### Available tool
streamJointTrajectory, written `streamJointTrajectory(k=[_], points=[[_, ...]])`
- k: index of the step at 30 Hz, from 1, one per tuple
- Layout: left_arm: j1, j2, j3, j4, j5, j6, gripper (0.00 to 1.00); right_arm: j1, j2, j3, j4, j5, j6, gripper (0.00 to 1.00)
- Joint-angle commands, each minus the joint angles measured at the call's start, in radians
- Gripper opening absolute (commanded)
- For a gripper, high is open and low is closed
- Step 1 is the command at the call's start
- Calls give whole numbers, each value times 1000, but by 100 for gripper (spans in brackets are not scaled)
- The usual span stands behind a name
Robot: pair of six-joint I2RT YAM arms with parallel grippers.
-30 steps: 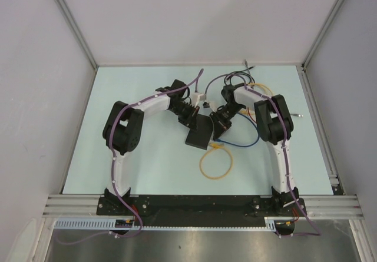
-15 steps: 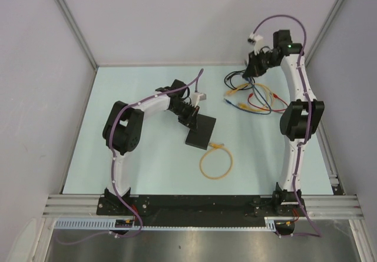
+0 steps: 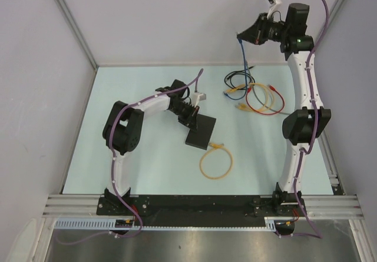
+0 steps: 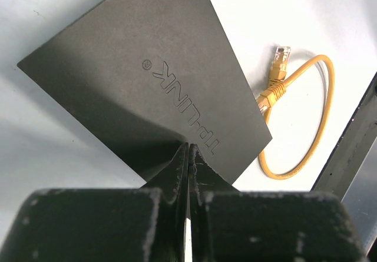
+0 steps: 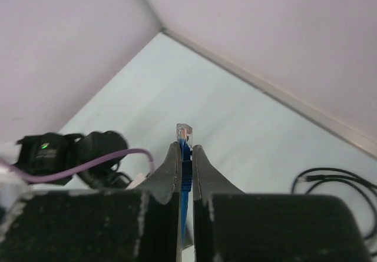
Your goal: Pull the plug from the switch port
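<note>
The switch (image 3: 200, 131) is a flat black box lying in the middle of the table; the left wrist view shows its top (image 4: 153, 79) with a raised logo. My left gripper (image 3: 191, 116) is shut, and its tips (image 4: 188, 150) rest on the switch's top by its left edge. My right gripper (image 3: 240, 36) is raised high at the back right. It is shut (image 5: 185, 150) on the clear plug (image 5: 185, 131) of a blue cable (image 3: 243, 56), which hangs down to the table, away from the switch. The switch's sockets are hidden.
A yellow cable loop (image 3: 215, 162) lies just in front of the switch and also shows in the left wrist view (image 4: 312, 120). A tangle of black, red, yellow and blue cables (image 3: 259, 97) lies at the back right. Walls enclose the table.
My right arm has swung from beside the switch up and back to the right, carrying the blue cable's plug. The left gripper and the switch have stayed put.
</note>
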Motion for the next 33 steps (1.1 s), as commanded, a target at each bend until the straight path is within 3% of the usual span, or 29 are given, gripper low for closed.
streamJointTrajectory(k=[1, 4, 7, 10, 14, 18, 20, 23, 26, 33], points=[[5, 30, -29, -26, -101, 20, 1, -4, -43, 86, -71, 207, -256, 0], [5, 28, -30, -27, -102, 22, 0, -16, -60, -14, -60, 421, -430, 0], [5, 28, -33, -24, -105, 25, 1, -59, -120, -136, 58, 527, -435, 0], [3, 31, -33, -26, -105, 25, 1, -66, -91, -150, 10, 642, -495, 0], [5, 36, -29, -24, -104, 25, 1, -64, -80, -289, 3, 790, -596, 0], [5, 36, -32, -24, -102, 25, 1, -67, -51, -378, 13, 894, -578, 0], [5, 36, -33, -24, -102, 23, 1, -66, -48, -417, 13, 883, -564, 18], [5, 36, -32, -23, -104, 26, 1, -55, -43, -472, 20, 894, -504, 59], [5, 33, -33, -23, -128, 23, 1, -30, -41, -478, 37, 894, -481, 71], [5, 33, -33, -30, -128, 29, 1, 66, -96, -476, -10, 673, -432, 79]])
